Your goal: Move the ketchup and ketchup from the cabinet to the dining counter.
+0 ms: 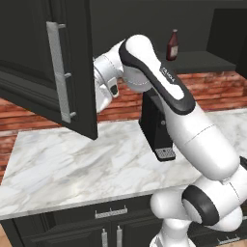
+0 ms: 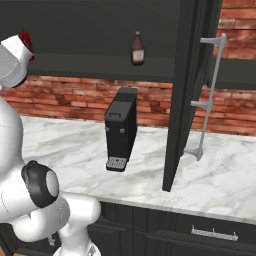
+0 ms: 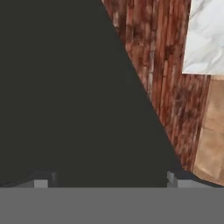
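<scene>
The gripper (image 3: 109,179) is spread wide and holds nothing; the cabinet door (image 1: 53,72) hides it, and the brown ketchup (image 1: 172,45) stands far back

The left base view looks forward and down from behind the arm's left side; the right base view does the same from its right. Both share the marble counter (image 1: 87,164), the black coffee machine (image 2: 121,129) at its back edge, the brick wall (image 2: 75,100) and the maroon bottle (image 1: 172,45). The hand view sits close against a dark cabinet panel (image 3: 65,96).
</scene>
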{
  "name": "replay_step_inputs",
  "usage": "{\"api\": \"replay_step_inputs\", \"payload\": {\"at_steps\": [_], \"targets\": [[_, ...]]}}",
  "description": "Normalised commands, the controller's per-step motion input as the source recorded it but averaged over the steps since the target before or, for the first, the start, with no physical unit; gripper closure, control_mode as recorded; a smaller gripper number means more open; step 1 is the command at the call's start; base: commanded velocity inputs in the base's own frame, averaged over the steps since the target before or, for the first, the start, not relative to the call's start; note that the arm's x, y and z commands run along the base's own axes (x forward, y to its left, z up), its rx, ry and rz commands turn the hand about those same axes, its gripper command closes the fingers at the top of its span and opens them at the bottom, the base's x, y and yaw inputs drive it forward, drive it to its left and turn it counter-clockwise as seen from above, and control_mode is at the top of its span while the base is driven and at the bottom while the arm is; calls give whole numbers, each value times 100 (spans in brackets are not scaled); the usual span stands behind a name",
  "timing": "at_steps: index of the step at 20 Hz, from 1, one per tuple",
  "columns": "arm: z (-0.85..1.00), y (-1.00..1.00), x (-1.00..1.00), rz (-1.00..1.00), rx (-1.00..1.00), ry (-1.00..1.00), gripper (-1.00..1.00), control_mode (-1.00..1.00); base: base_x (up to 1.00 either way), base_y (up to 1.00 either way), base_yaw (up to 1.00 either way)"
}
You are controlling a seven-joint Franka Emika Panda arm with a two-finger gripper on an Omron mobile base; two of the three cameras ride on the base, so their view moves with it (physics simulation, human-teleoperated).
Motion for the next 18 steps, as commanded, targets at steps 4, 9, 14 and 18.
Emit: {"api": "replay_step_inputs", "payload": {"at_steps": [4,9,14,18], "targets": [[-7,82,-14,24,0,0,-100,-100,0,0,0],[-14,90,-15,12,-1,-3,-100,-100,0,0,0],[-14,72,-14,-5,-9,-17,-100,-100,0,0,0],[-5,47,-8,-23,-15,-24,-100,-100,0,0,0]]}}
